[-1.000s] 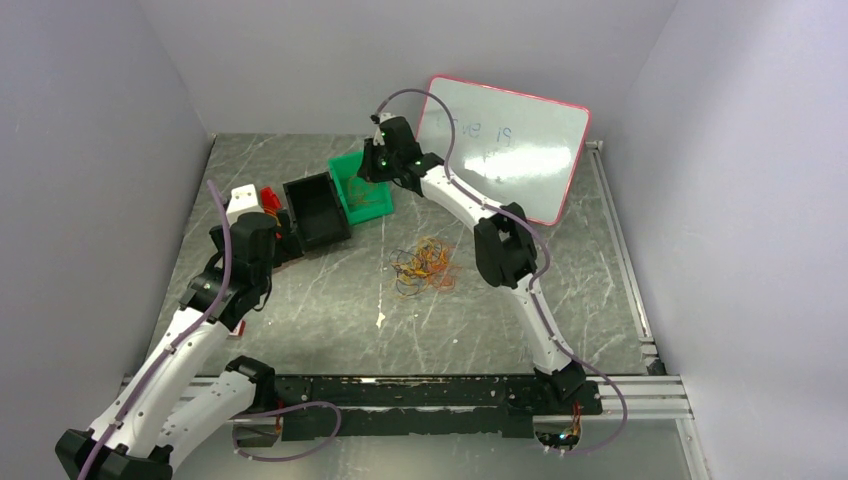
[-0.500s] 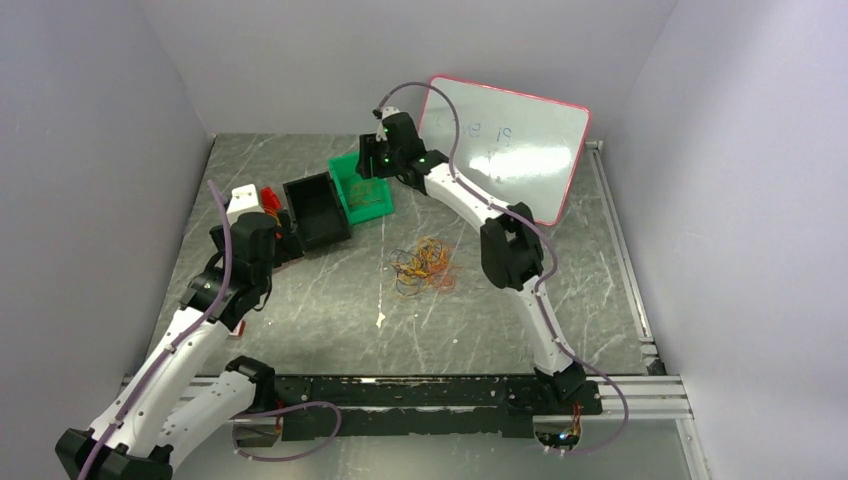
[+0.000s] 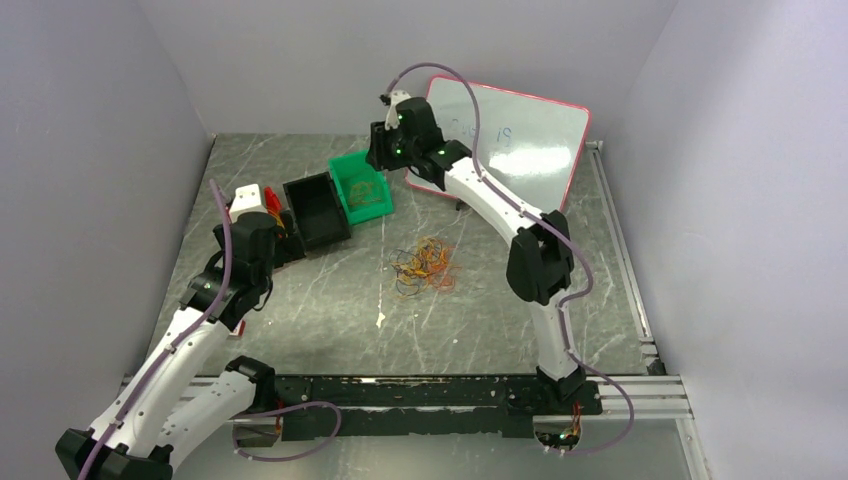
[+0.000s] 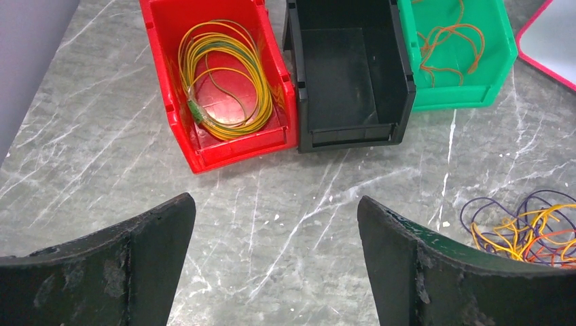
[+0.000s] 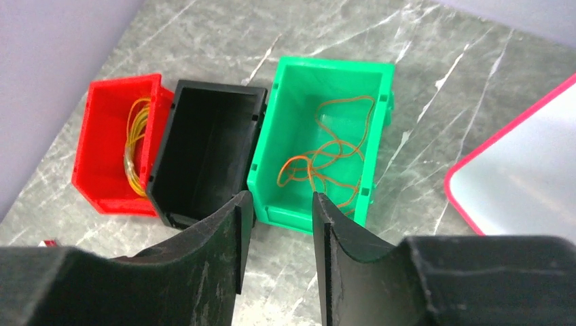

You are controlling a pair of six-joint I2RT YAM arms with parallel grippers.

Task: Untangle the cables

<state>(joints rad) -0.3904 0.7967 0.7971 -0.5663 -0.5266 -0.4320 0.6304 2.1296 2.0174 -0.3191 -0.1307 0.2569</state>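
Black left tool [image 4: 273,204] wide, empty; right tool [image 5: 281,198] narrow gap, empty.

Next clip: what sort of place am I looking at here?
Most likely a lab robot test cell: plain panel walls box in a marble-patterned table, a left arm and right arm are bolted to a metal rail at its near edge, and a whiteboard leans at the back.

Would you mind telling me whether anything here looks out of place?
The cables lie in a tangled heap on the table. The black bin, between the red bin and green bin, is empty.
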